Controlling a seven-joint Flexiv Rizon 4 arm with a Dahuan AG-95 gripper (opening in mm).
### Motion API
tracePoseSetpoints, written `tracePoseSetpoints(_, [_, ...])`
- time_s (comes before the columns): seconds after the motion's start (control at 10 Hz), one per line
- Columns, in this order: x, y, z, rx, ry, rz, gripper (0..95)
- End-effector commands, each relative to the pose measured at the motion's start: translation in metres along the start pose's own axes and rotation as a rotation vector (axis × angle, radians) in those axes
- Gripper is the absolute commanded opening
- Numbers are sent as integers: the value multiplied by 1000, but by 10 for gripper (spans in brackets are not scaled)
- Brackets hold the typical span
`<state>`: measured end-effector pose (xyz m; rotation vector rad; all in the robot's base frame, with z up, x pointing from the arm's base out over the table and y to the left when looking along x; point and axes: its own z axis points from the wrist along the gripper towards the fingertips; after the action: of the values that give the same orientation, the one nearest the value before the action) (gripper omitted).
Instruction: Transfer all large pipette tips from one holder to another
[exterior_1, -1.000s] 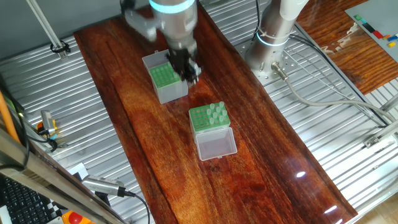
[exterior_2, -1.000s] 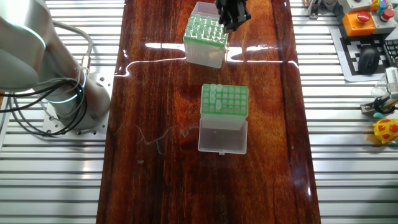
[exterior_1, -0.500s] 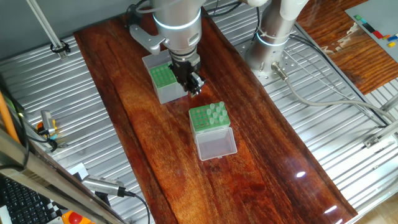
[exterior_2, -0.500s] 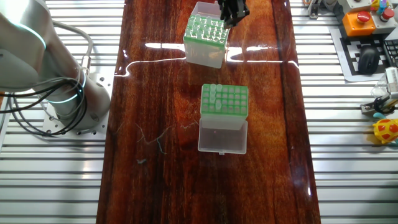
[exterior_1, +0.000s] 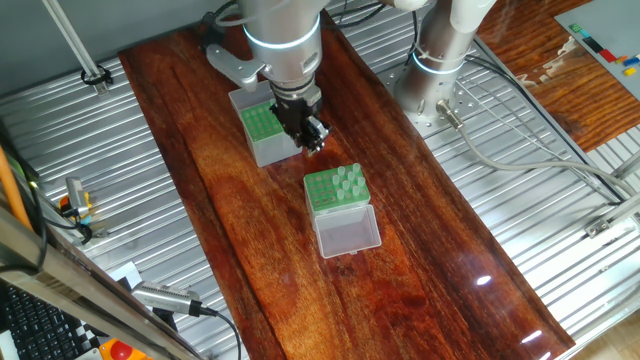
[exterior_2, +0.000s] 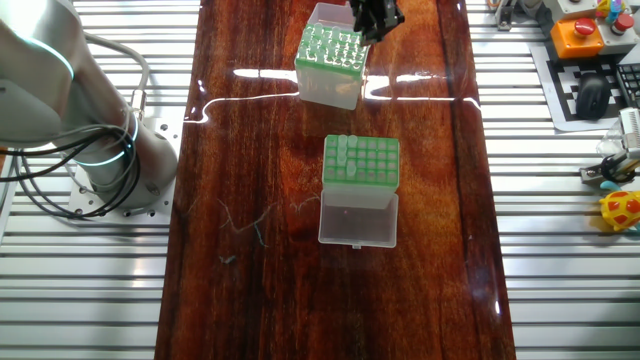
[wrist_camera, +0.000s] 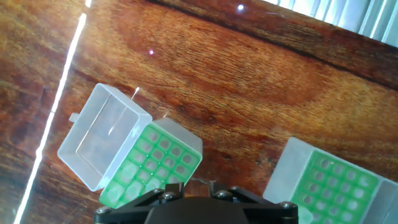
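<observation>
The holder with pale see-through sides (exterior_1: 335, 190) has its clear lid (exterior_1: 347, 233) folded open toward the table's front. Several large pipette tips (exterior_1: 345, 180) stand in its green grid, in two columns (exterior_2: 345, 157) in the other fixed view. The grey-sided holder (exterior_1: 265, 132) stands further back, its whitish lid (exterior_1: 248, 98) open behind it. My gripper (exterior_1: 309, 133) hangs just right of the grey-sided holder (exterior_2: 330, 60), above bare wood between the two boxes. In the hand view its fingers (wrist_camera: 173, 186) stand apart with only wood between them. The see-through holder (wrist_camera: 155, 163) lies left and the grey-sided one (wrist_camera: 329, 186) right.
The boxes stand on a dark wooden board (exterior_1: 420, 280) with ribbed metal table on both sides. The arm's base (exterior_1: 440, 60) is at the back right. Cables (exterior_1: 520, 150) trail right of the board, and small tools (exterior_1: 80, 210) lie at the left.
The gripper has moved only a little, by the grey-sided holder's right edge. It has hardly shifted in the last half second. Both boxes stay put.
</observation>
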<state>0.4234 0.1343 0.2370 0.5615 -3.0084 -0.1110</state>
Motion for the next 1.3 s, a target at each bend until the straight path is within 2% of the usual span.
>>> tracePoseSetpoints(0.1, [-4,28,27,16,-16,56,380])
tracePoseSetpoints(0.2, [-5,36,33,19,-18,69,380])
tracePoseSetpoints(0.3, [-5,37,34,21,-22,77,380])
tracePoseSetpoints(0.4, [-5,37,34,21,-25,81,190])
tracePoseSetpoints(0.7, [-5,37,34,11,-18,52,190])
tracePoseSetpoints(0.8, [-5,37,34,11,-7,48,190])
tracePoseSetpoints(0.9, [-7,45,40,9,-7,49,190])
tracePoseSetpoints(1.1, [-10,70,64,19,-1,68,190])
tracePoseSetpoints(1.3, [-14,78,74,24,-1,79,190])
